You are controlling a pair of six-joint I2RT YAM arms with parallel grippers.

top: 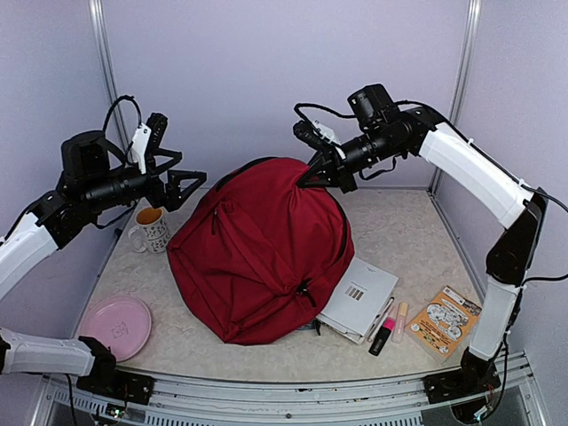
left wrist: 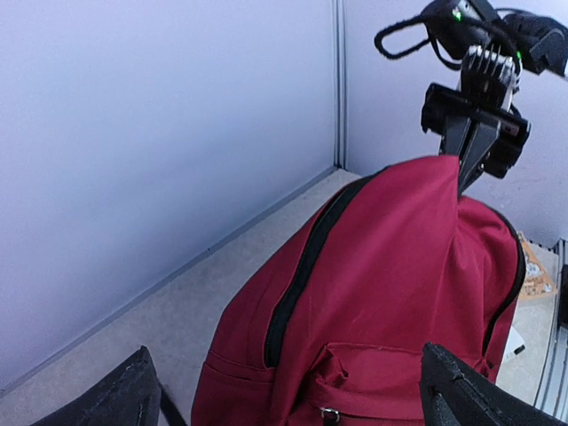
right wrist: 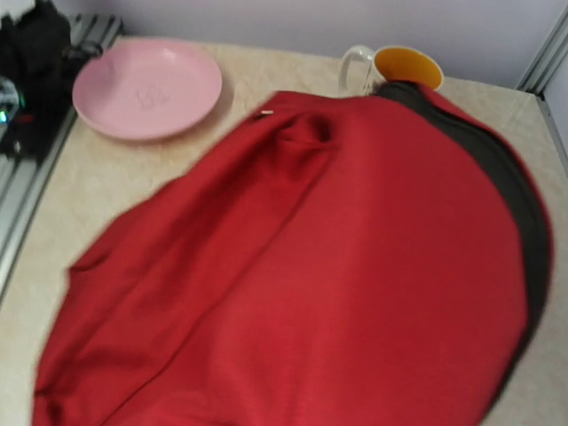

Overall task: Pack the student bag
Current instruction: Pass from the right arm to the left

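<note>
The dark red student bag stands bulged in the middle of the table, its black zipper running up the left side. My right gripper is shut on the fabric at the bag's top and holds it up; it also shows in the left wrist view. The right wrist view is filled by red fabric, and its fingers are hidden. My left gripper is open and empty, in the air left of the bag's top, its fingertips wide apart.
A mug with an orange inside stands left of the bag. A pink plate lies at the front left. A white notebook, markers and an orange booklet lie to the bag's right.
</note>
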